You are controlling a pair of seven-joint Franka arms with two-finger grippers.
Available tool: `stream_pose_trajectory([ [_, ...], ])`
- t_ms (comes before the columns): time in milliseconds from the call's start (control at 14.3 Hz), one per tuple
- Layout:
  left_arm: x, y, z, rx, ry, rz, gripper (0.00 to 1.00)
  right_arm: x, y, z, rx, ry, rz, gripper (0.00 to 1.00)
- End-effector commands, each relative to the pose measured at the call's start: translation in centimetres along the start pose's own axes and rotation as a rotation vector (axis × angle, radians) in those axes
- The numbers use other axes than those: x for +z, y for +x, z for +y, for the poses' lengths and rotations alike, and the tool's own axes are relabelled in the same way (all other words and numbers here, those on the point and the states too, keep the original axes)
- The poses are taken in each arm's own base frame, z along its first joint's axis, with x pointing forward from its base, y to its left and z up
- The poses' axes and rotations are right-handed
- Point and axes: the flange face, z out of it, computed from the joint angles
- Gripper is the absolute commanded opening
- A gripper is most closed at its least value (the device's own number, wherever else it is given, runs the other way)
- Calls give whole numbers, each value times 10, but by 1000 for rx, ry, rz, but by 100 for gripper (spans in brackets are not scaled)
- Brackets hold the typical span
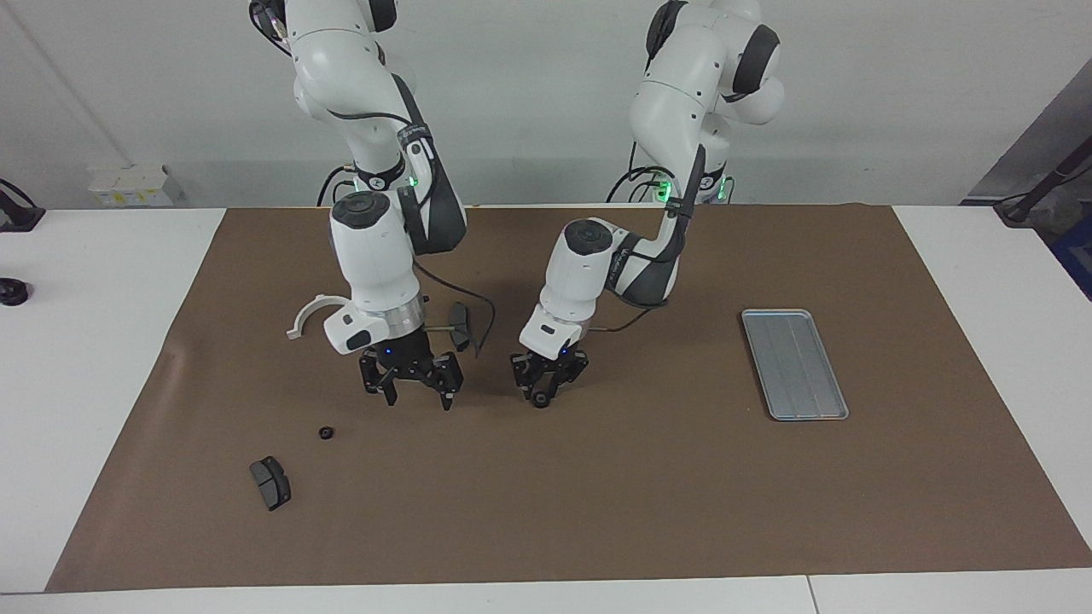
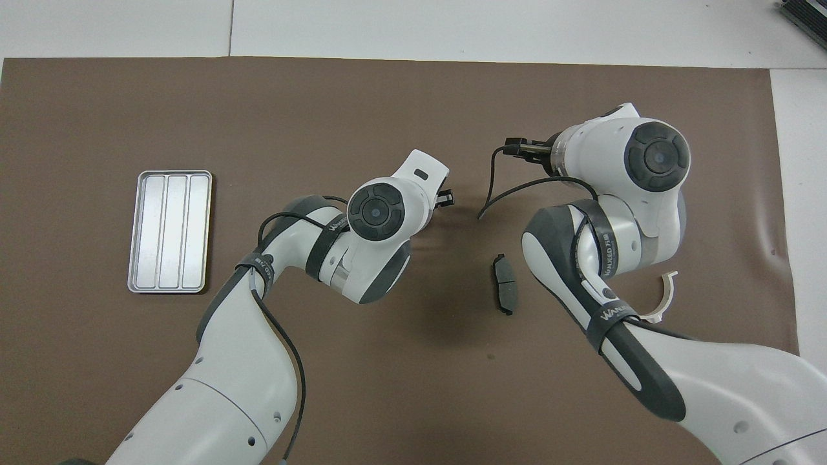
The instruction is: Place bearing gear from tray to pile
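The silver ribbed tray (image 1: 793,364) (image 2: 169,230) lies bare toward the left arm's end of the mat. A small black bearing gear (image 1: 325,432) rests on the mat among the pile: a white half-ring bracket (image 1: 309,312) (image 2: 666,296) and two dark brake pads (image 1: 270,483) (image 1: 461,325) (image 2: 504,284). My left gripper (image 1: 541,395) (image 2: 446,197) hangs low over the middle of the mat, with a small dark round bit at its tip; whether it holds that bit is unclear. Close beside it, my right gripper (image 1: 416,396) (image 2: 515,146) stands open and holds nothing.
The brown mat (image 1: 597,512) covers most of the white table. A loose black cable (image 1: 478,324) hangs from the right wrist by the nearer brake pad. Small dark items (image 1: 12,292) sit on the white table past the right arm's end of the mat.
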Motion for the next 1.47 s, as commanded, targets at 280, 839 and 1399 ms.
stream_pose_trajectory([
  [280,-108,76,-69,-25,82,-12,100,-1,-9,-27,-10,41,22,99],
  [839,-232,141,-216,193,157,-117,100,61,-49,-130,-168,51,53,88],
  [1399,-282,159,-347,444,180,-239,100,95,-100,-161,-261,16,-2,74],
])
